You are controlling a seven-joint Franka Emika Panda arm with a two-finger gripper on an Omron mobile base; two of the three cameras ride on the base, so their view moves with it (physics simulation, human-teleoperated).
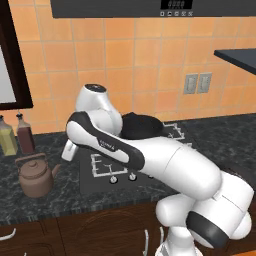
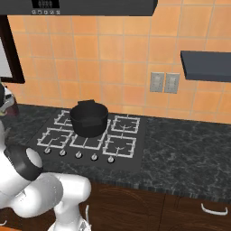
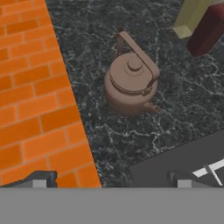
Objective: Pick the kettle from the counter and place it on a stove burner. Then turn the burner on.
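Observation:
The brown-copper kettle [image 1: 35, 175] stands upright on the dark marbled counter [image 1: 65, 197], left of the stove. In the hand view the kettle [image 3: 131, 85] sits ahead of me near the centre, with its arched handle across the knobbed lid and its short spout toward the stove corner. My gripper [image 3: 111, 181] is open, with nothing between its wide-set fingertips [image 3: 41, 179], and hangs above and apart from the kettle. In the left base view the gripper [image 1: 69, 150] hovers just right of the kettle. The kettle is out of the right base view.
A large black pot [image 2: 89, 118] sits on the stove [image 2: 122, 146], which has a row of knobs [image 2: 78, 154] along its front. A yellow bottle [image 1: 7, 136] and a dark-red bottle [image 1: 24, 132] stand behind the kettle. An orange tiled wall backs the counter.

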